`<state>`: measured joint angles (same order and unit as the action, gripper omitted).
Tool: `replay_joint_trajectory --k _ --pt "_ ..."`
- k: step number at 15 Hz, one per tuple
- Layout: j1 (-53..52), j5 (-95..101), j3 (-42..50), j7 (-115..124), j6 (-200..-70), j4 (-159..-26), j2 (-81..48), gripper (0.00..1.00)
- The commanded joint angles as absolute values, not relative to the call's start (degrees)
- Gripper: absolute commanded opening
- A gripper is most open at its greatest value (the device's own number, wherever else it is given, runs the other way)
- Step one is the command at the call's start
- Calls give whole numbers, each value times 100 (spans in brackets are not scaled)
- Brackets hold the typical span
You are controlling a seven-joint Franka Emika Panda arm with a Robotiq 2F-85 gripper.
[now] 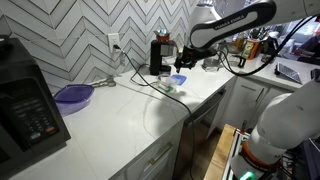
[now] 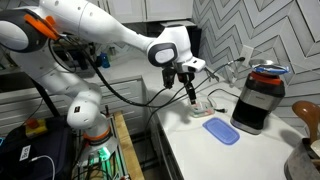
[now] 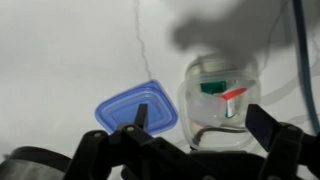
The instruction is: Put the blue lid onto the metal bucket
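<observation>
The blue lid [image 3: 135,105] is a flat, rounded-square piece of bright blue plastic lying on the white counter. It shows in both exterior views [image 1: 178,79] [image 2: 221,130]. My gripper [image 3: 200,125] is open and empty and hangs well above the counter [image 2: 190,92] [image 1: 180,66]. In the wrist view the lid lies beside one fingertip. A clear plastic container [image 3: 220,95] with green and red bits inside lies between the fingers. I see no metal bucket that I can make out for sure.
A tall black coffee maker [image 2: 258,100] [image 1: 160,55] stands by the wall, just past the lid. A purple translucent dish [image 1: 73,95] and a black microwave [image 1: 25,105] sit further along the counter. A cable runs from the wall socket [image 1: 114,43]. A greyish object [image 2: 303,160] is cut off by the frame corner.
</observation>
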<state>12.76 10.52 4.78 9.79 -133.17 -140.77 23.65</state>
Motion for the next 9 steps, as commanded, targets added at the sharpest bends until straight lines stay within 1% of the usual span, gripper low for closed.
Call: replay_joint_trajectory --k 1,2,6,7,9 --pt "1140 448 1210 -124 -13518 -14095 2103 100" --pt "784 308 1623 -595 -13608 -14177 2113 100" --pt "273 -105 2597 -2437 -13761 -14340 2255 100" --pt "774 57 1978 -1797 -13584 -14162 2083 100" --pt "803 16 2028 -1934 -13587 -14154 2080 100"
